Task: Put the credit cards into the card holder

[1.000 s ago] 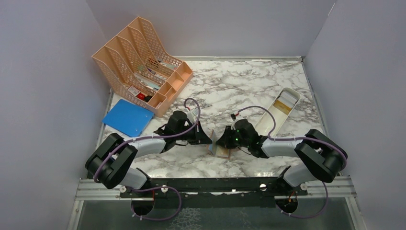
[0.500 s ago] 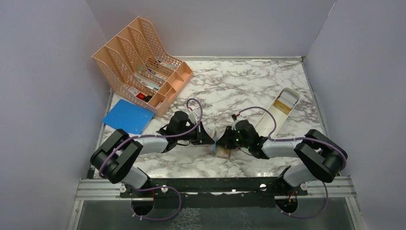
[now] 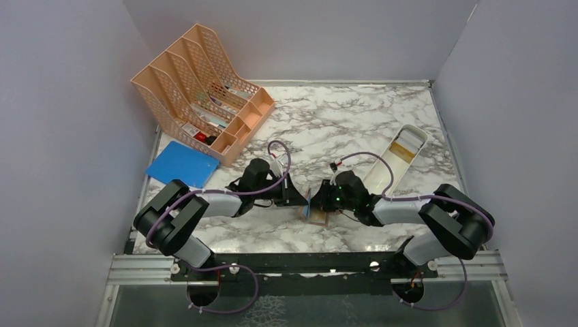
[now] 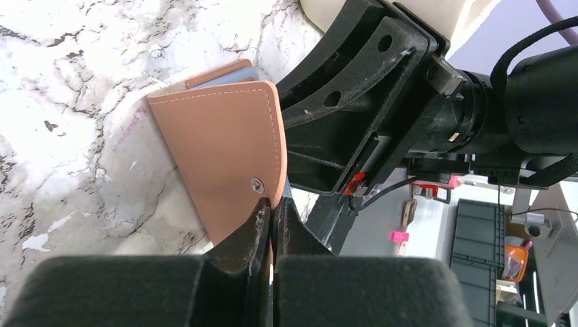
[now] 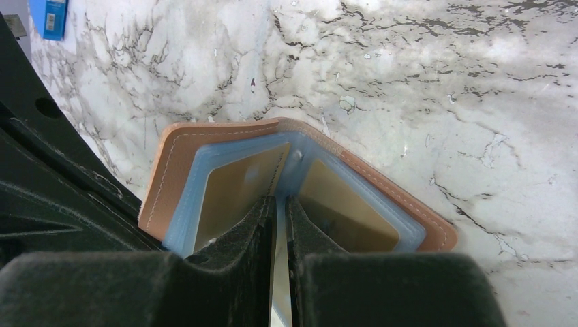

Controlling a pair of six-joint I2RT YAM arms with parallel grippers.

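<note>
The pinkish-tan card holder (image 3: 317, 217) lies half open near the front middle of the table. My left gripper (image 4: 272, 204) is shut on the edge of its raised cover (image 4: 218, 150), just below the snap stud. Light blue sleeves (image 5: 184, 204) show inside, with a gold credit card (image 5: 238, 187) in the left sleeve and another (image 5: 347, 204) in the right one. At the fold, my right gripper (image 5: 280, 199) is shut on a thin pale leaf seen edge-on. I cannot tell whether that leaf is a card or a sleeve. In the top view the two grippers meet at the holder (image 3: 312, 201).
A white oblong tray (image 3: 417, 133) lies at the right rear with a card-like piece (image 3: 402, 152) inside. A peach mesh organiser (image 3: 198, 88) stands at the back left, with a flat blue folder (image 3: 180, 167) in front of it. Walls close in on three sides.
My left arm has shifted a little to the right, and the cover it holds stands more upright, showing its blue lining. The right arm has stayed put.
</note>
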